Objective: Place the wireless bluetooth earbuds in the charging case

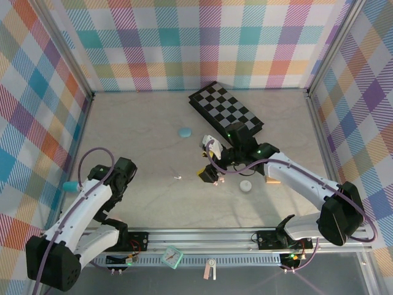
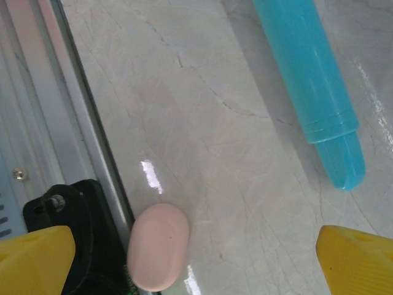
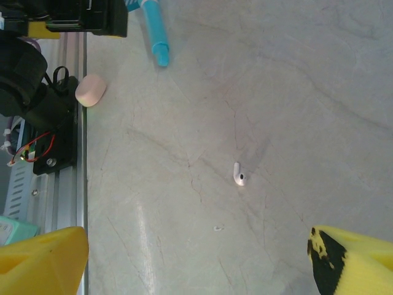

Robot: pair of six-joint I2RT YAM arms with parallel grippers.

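Observation:
A white earbud (image 3: 239, 175) lies alone on the marble table (image 3: 295, 74), ahead of my right gripper (image 3: 196, 264), whose yellow fingers (image 3: 43, 261) stand wide apart with nothing between them. From above, that earbud (image 1: 178, 178) sits left of the right gripper (image 1: 209, 175). A pale blue oval case (image 1: 184, 132) lies farther back, and a white case (image 1: 245, 186) lies just right of the right gripper. A pink oval case (image 2: 158, 247) rests shut against the front rail, between the wide-open fingers of my left gripper (image 2: 196, 261), untouched.
A cyan marker (image 2: 310, 80) lies ahead of the left gripper, near the left wall. A checkerboard (image 1: 226, 110) sits at the back. A small orange cylinder (image 1: 270, 181) lies right of the white case. The metal rail (image 3: 80, 184) runs along the near edge.

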